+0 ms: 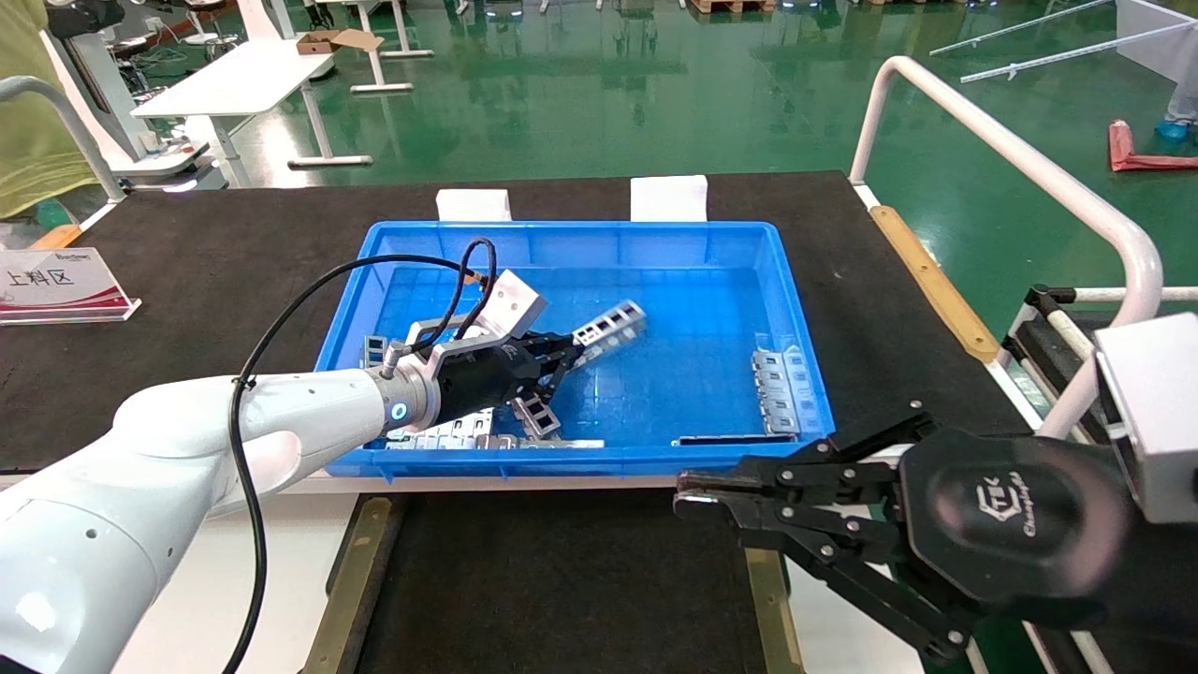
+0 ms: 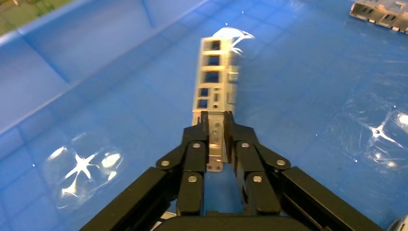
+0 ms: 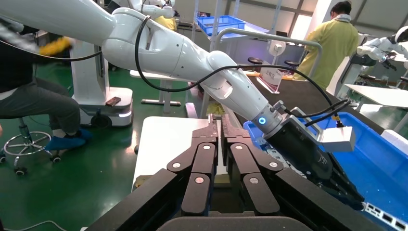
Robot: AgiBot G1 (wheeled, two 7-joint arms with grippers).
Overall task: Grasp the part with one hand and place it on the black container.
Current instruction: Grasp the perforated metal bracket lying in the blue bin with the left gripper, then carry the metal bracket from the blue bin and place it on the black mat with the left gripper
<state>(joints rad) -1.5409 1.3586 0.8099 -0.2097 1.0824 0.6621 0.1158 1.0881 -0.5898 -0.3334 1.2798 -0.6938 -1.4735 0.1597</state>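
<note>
Head view: the left gripper (image 1: 562,354) reaches over the near-left part of the blue bin (image 1: 796,309), its fingers clamped on one end of the part (image 1: 610,328), a slim silver strip with a row of rectangular cut-outs. The part juts out from the fingertips toward the bin's middle, tilted upward and raised above the bin floor. In the left wrist view the gripper (image 2: 216,126) pinches the strip (image 2: 214,77) between its two fingers (image 2: 195,154), with the blue floor visible beneath it. More metal pieces lie in the bin: a heap (image 1: 468,432) against the near wall under the left arm, and a row of plates (image 1: 779,388) by the right wall. The bin sits on the dark table (image 1: 187,253) at its near edge. The black container (image 1: 562,580), a flat matte surface with brass-coloured strips along its sides, lies in front of the bin. The right gripper (image 1: 688,494) hovers over the near-right corner, above the container's right edge, its fingers pressed together on nothing; the right wrist view shows the same closed fingers (image 3: 204,154).
</note>
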